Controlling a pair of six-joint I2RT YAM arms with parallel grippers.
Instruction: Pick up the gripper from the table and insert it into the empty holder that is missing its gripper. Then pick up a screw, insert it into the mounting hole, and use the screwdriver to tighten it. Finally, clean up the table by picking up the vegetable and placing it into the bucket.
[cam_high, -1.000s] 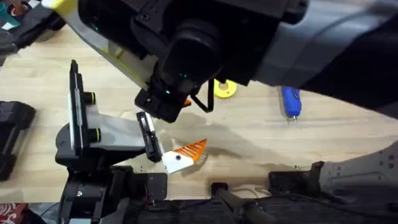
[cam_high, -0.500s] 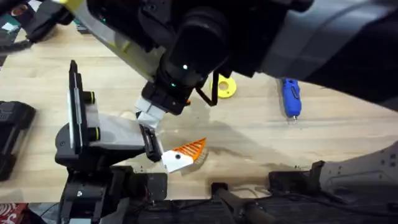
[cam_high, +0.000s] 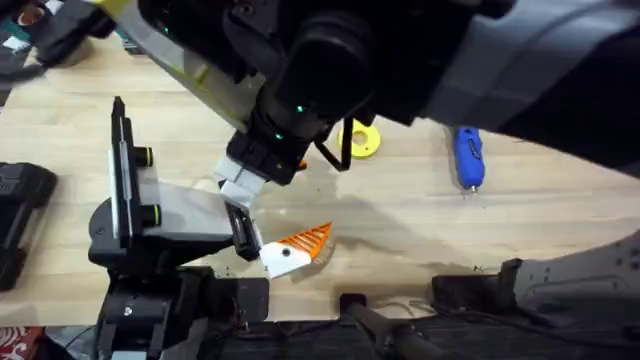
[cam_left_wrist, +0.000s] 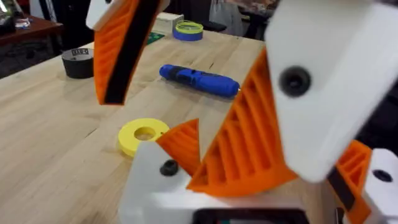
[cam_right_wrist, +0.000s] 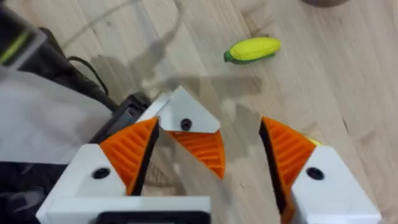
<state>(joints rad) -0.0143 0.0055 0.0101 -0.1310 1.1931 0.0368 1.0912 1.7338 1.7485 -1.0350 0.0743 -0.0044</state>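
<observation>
The small orange gripper (cam_left_wrist: 181, 140) stands at the tip of the white holder (cam_left_wrist: 155, 186), just above its dark mounting hole. That holder is one finger of my left gripper (cam_high: 270, 245), which is open. My right gripper (cam_high: 248, 178) reaches across from above and is open (cam_right_wrist: 208, 146), its orange ribbed fingers (cam_left_wrist: 249, 137) straddling the holder without touching it. The blue screwdriver (cam_high: 467, 163) lies on the table at the right. The yellow-green vegetable (cam_right_wrist: 252, 50) lies on the wood beyond the right gripper. The bucket's edge just shows in the right wrist view, and the screw is in the mounting hole.
A flat yellow disc (cam_high: 362, 143) lies between the grippers and the screwdriver. A black tape roll (cam_left_wrist: 78, 62) and a blue-and-yellow tape roll (cam_left_wrist: 188, 30) sit farther back. The right arm's dark body (cam_high: 480, 60) hangs over the table's far half.
The right gripper has shifted only slightly, staying above the left gripper's fingers. In the last half second it barely shifts. The left arm holds still.
</observation>
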